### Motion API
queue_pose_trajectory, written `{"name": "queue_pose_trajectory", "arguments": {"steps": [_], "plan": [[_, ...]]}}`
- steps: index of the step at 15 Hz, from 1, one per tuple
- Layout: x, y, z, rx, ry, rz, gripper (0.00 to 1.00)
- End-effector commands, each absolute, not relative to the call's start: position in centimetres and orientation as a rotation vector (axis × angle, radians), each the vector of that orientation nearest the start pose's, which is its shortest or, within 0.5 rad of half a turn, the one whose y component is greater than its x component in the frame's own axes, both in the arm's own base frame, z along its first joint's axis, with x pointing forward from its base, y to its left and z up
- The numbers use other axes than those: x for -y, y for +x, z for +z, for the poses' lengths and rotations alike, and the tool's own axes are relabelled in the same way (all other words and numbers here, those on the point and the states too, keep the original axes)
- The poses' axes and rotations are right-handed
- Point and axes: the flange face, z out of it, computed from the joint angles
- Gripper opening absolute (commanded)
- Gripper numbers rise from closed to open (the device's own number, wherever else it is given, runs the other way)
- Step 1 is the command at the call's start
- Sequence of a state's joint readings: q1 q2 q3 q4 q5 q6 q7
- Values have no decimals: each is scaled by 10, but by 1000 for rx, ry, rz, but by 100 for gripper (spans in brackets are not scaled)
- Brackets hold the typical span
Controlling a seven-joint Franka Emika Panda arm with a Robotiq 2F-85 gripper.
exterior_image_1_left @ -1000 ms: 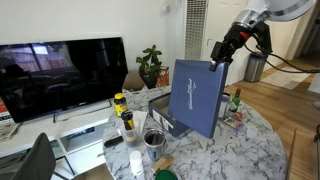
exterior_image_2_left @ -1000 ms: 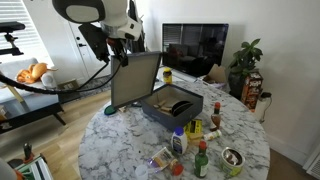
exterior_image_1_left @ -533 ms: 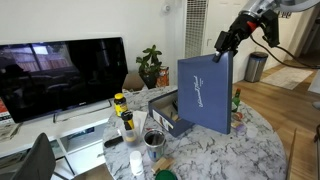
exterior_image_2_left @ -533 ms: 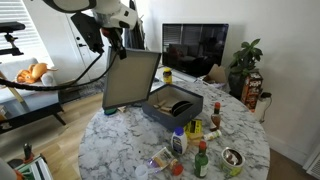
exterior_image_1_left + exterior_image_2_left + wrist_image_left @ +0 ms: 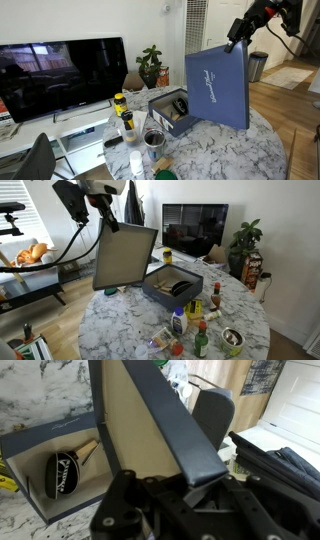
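Observation:
A dark blue box lid (image 5: 222, 87) with white script on it hangs lifted and tilted above the marble table; its tan inside shows in an exterior view (image 5: 122, 258). My gripper (image 5: 238, 38) is shut on the lid's top edge, also seen in an exterior view (image 5: 106, 222) and in the wrist view (image 5: 200, 468). The open dark blue box (image 5: 172, 284) stands on the table just below and beside the lid. Inside it lie dark objects (image 5: 62, 472). The lid is clear of the box.
The round marble table (image 5: 130, 330) carries bottles and jars (image 5: 200, 340), a tin can (image 5: 233, 340) and yellow-capped bottles (image 5: 122, 112). A TV (image 5: 60, 75), a potted plant (image 5: 150, 65), a bin (image 5: 258, 66) and a chair stand around.
The gripper has lifted the lid higher and swung it away from the box, so it tilts further outward. The box and the table items have not moved.

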State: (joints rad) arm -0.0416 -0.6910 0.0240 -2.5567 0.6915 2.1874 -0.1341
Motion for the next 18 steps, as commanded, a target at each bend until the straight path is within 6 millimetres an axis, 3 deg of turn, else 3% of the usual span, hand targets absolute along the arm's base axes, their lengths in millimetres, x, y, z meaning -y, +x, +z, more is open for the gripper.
{"name": "queue_pose_trajectory", "arguments": {"steps": [1,7,18], "plan": [[-17,351,531,-269,-2548,-408,0],[-17,347,515,-299,-2681,-356,0],[-50,358,422,-144,-3018,-315,0]]}}
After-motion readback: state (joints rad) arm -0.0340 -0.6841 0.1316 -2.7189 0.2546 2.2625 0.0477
